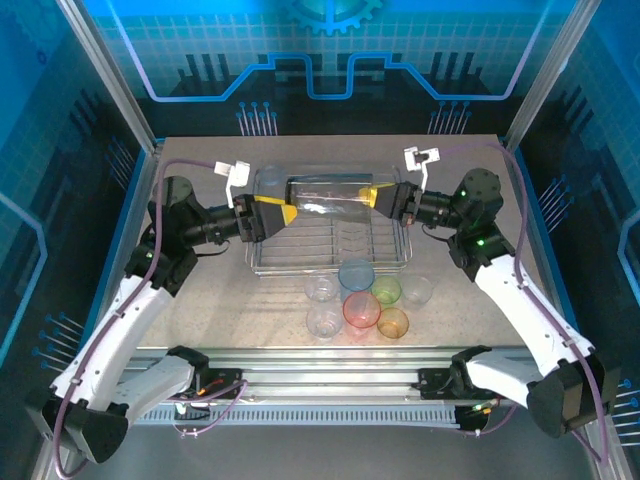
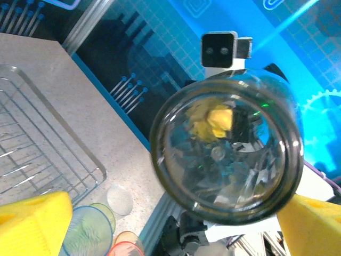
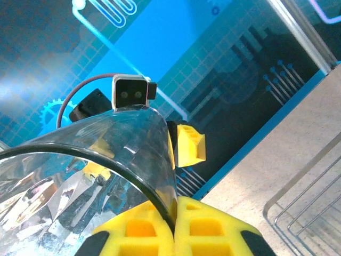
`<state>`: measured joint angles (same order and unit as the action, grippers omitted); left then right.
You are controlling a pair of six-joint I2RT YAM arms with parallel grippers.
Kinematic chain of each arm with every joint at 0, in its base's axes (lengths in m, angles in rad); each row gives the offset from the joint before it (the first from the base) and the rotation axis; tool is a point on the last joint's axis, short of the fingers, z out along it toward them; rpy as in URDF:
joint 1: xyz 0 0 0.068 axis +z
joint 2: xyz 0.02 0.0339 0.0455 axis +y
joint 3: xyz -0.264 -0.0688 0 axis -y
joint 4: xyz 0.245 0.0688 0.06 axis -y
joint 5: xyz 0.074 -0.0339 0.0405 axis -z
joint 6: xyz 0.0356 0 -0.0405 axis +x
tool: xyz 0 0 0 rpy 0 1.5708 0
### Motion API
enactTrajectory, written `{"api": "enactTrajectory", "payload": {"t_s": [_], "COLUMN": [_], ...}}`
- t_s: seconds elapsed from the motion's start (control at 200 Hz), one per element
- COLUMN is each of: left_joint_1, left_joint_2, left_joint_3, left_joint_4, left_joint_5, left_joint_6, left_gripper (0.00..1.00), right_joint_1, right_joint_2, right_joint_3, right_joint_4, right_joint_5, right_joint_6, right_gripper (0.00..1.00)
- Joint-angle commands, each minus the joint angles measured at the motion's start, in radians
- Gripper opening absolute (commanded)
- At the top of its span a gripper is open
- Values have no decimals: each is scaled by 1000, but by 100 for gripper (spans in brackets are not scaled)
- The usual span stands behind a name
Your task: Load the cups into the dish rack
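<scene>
Clamped shut, the right gripper [image 3: 175, 226] pinches the rim wall of the grey cup [image 1: 325, 195] between its yellow fingers [image 3: 133, 232]. The cup lies on its side in the air over the far half of the rack [image 1: 300, 255], mouth toward the right arm and base toward the left arm. The left gripper [image 1: 283, 210] stands wide open at the cup's base. In the left wrist view its two yellow fingers [image 2: 34, 221] sit low on either side of the round bottom, and I cannot tell whether they touch it.

The rack sits on the speckled table [image 1: 200, 300] between the two arms. What looks like a clear cup stands at its far left corner, but it is hard to make out.

Seven more cups stand upright in a loose cluster on the table just in front of the rack: a blue cup [image 1: 355, 273] nearest the rim, a green cup [image 1: 386, 290], a red cup [image 1: 361, 310], an orange cup [image 1: 392, 323], and three clear cups [image 1: 322, 289] around them.
</scene>
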<state>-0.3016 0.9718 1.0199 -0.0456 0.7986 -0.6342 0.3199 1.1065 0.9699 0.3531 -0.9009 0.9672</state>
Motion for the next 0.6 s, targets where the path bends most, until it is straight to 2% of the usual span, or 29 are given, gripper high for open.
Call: {"api": "enactTrajectory", "payload": {"t_s": [0.0,0.3,0.595], "left_joint_1": [-16,-22,-44], "left_joint_2": [0,13,51], "left_joint_3": [9,-12,18], "left_joint_4": [97,197,121], "left_joint_5": [93,145,169], "left_joint_6": [-39,-77,-14], "left_gripper": [99,99,99], "right_joint_1": [20,73,93], "right_joint_2": [-5,58,71], "right_joint_3": [19,67,80], "right_joint_4": [51,13,-15], "right_joint_5": [-45,-75,-22], "right_joint_6": [9,2,-36], "right_gripper": [0,0,0]}}
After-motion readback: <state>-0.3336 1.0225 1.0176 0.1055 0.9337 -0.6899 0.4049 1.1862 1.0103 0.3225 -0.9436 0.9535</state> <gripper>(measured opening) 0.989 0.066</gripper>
